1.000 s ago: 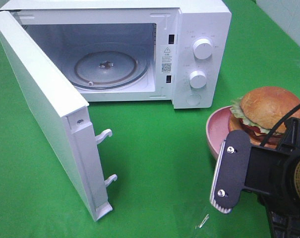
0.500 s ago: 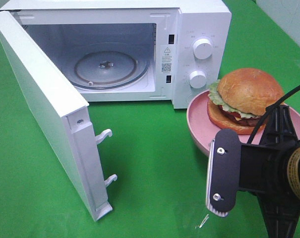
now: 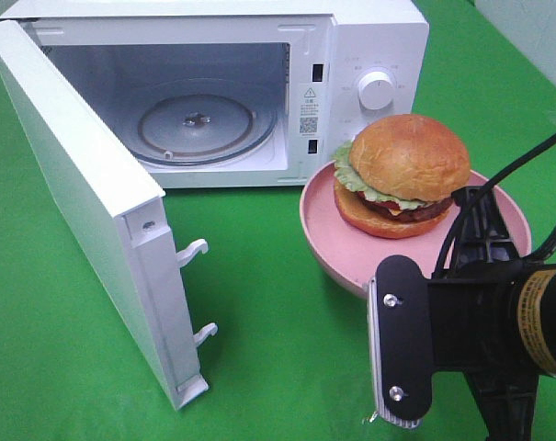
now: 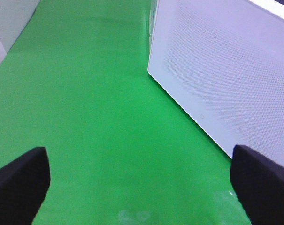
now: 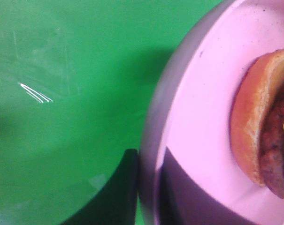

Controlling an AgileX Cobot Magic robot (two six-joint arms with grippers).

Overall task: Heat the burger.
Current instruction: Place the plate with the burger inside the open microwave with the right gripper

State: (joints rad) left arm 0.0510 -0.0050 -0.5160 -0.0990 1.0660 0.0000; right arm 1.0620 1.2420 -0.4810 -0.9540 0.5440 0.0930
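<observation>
Right gripper [image 5: 150, 191] clamped on plate [image 3: 328, 234] rim, burger [image 3: 402, 173] on plate just past its fingers, microwave [image 3: 374, 41] open beyond, glass tray [image 3: 199, 124] inside, left gripper [image 4: 139, 183] spread wide, holding nothing.

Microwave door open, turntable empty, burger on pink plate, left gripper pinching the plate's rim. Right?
Wrong arm: the right gripper pinches the pink plate by its rim, per the right wrist view. The left gripper is open and empty. The rest holds.
</observation>
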